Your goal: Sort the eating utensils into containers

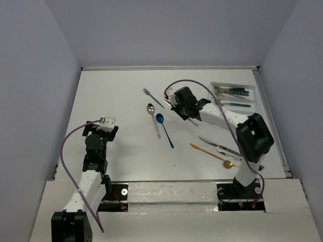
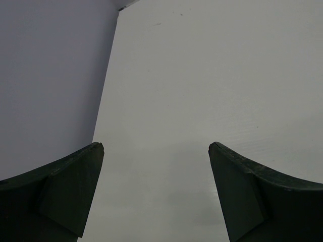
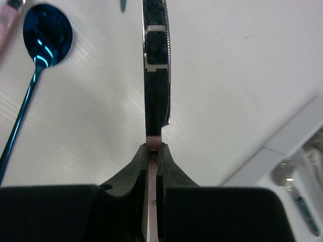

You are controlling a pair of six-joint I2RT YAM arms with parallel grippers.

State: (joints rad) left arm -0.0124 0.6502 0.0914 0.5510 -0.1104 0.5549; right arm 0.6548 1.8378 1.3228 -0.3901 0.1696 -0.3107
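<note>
Right wrist view, closest in: right claw (image 3: 154,148) pinched tight on a knife (image 3: 155,75), gripping the thin pinkish handle just behind the blade. The knife has its broad face to the camera, serrated side to the right of the frame. Its blade runs straight out ahead and looks lifted off the table (image 1: 116,101). Beyond it, a blue spoon (image 3: 47,34) lies flat at upper left of the frame. The white rim of the tray (image 3: 298,126) shows at lower right.

Risk, as I judge it: a narrow hold on a slim handle, with the whole blade hanging out front. A quick swing toward the tray could let the knife pivot or slide in the claw. The tip would then dip and catch the tray's rim or a divider, so the knife lands crosswise or shoves the tray. The compartments already hold a few pieces, so a skewed drop could also end among the wrong kind.

Poses, overhead view:
- **Left arm:** folded close to its base at lower left. The left claw (image 2: 156,146) is spread wide over bare table, nothing between the fingers.
- **Right arm:** stretched from its base at lower right up and leftward to frame centre, elbow raised. Its claw is near the blue spoon, with the tray well apart at upper right.

Loose on the table: gold spoon (image 1: 228,164), then teal fork (image 1: 151,96) farther back.
</note>
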